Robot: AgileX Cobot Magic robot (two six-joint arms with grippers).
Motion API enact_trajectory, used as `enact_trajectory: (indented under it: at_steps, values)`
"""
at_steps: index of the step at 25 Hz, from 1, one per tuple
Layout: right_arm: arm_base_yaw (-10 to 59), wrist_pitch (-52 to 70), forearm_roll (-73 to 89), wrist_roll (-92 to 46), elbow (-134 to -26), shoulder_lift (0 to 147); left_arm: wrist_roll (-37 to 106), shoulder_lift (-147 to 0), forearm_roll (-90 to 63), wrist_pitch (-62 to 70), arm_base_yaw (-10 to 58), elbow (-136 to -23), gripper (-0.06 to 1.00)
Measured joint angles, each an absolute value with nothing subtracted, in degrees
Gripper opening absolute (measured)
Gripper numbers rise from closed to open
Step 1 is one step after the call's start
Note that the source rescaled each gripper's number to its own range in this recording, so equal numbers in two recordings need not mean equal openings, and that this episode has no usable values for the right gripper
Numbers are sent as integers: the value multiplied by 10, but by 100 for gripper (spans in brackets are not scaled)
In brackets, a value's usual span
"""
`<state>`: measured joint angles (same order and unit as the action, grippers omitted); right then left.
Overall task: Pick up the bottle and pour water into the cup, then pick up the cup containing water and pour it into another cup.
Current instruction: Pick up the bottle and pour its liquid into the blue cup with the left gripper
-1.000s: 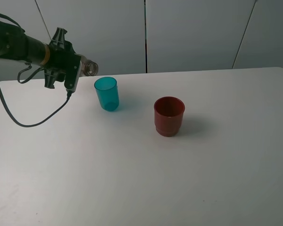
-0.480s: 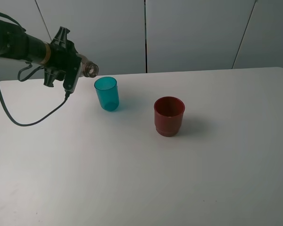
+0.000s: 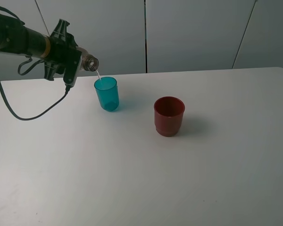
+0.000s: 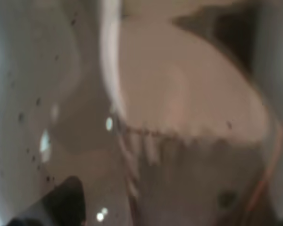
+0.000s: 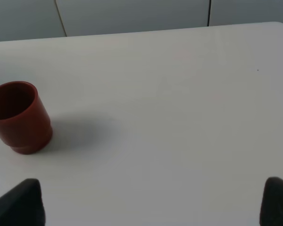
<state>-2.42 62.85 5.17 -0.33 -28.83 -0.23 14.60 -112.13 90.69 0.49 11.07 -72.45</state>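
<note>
Left gripper (image 3: pixel 75 60) is clamped on the smoky see-through bottle (image 3: pixel 90 63), which is tipped nearly level with its open mouth just above the teal tumbler (image 3: pixel 106 93). A thin water stream (image 3: pixel 98 75) falls into the tumbler. The dark red cup (image 3: pixel 169 116) stands nearby on the white table (image 3: pixel 188 183). Right gripper (image 5: pixel 148 203) stands spread wide, holding nothing.

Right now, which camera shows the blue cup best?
The high camera: the blue cup stands whole and upright, with a thin stream from the bottle falling into it. The left wrist view is only a blurred close-up of the bottle; the right wrist view shows the red cup, not the blue one.
</note>
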Motion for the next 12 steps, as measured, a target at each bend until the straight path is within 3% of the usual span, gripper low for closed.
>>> enact_trajectory:
  at_steps: [12]
  values:
    - [-24, 628, 52, 0, -288, -2, 166, -1121, 909, 5, 111, -726, 4]
